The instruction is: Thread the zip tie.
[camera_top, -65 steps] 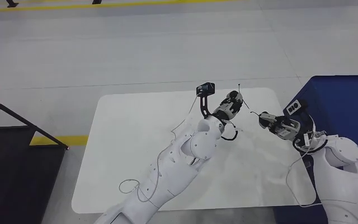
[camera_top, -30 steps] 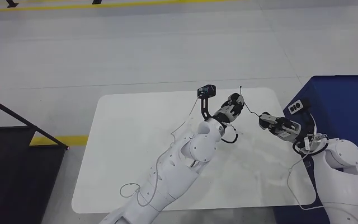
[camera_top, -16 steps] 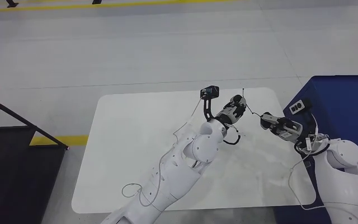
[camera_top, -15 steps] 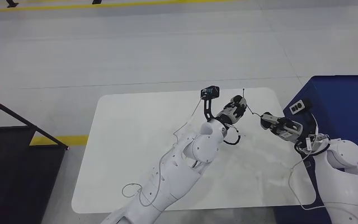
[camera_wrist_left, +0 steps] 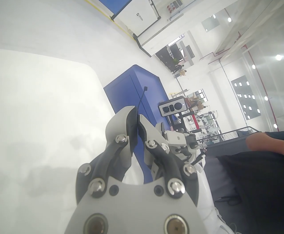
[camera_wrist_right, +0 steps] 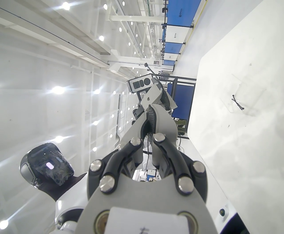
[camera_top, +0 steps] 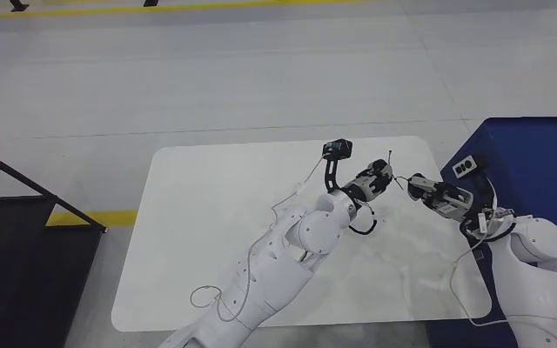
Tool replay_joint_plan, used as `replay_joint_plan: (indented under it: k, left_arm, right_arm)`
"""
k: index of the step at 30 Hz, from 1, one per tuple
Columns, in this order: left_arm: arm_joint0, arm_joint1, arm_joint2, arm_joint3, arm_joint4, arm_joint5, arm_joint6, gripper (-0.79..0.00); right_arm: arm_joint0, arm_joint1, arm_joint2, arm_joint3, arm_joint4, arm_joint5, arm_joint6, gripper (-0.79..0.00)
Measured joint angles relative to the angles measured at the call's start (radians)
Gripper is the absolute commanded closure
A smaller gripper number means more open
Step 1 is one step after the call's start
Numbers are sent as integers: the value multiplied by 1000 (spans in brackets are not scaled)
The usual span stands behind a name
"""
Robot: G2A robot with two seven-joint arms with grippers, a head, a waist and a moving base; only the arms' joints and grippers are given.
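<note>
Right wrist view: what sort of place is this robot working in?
Probably a large factory or lab hall: a high ceiling with rows of lights, blue partition panels in the distance, and a yellow floor line beyond the table.

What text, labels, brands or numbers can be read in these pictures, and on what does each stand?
White panel in the room behind: dark mark, too small to read.
Blue panels: white print, too small to read.
White label on the right wrist: cut off, unreadable.
Table, zip tie: none.
</note>
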Motion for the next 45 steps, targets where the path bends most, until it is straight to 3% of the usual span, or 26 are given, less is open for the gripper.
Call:
replay_joint_plan:
  k: [4, 13, 19, 23, 25, 29, 36, 45]
  left_arm:
    - [13, -2, -12, -14, -6, 5, 33, -785]
    - [34, -7, -61, -33, -58, 45, 114, -785]
    - [37, -5, -54, -35, -45, 35, 110, -785]
    - [66, 6, 3, -49, 144, -38, 150, -785]
    - [81, 9, 27, -49, 246, -44, 200, -785]
    - [103, 8, 41, -58, 312, -32, 234, -379]
    - [98, -5, 42, -46, 295, 10, 212, -357]
    - [87, -18, 51, -25, 290, -5, 189, -348]
  right_arm:
    - [7, 4, 1, 15, 32, 56, 10, 0]
    - [103, 17, -1, 113, 194, 397, 67, 0]
    - [101, 15, -1, 112, 232, 427, 29, 0]
    - [117, 16, -6, 115, 289, 508, -22, 0]
    - [120, 18, -9, 113, 290, 512, -30, 0]
    - [106, 21, -16, 86, 255, 454, -52, 0]
    - [52, 20, -25, 32, 207, 303, -69, 0]
    - [14, 24, -26, 0, 201, 258, -74, 0]
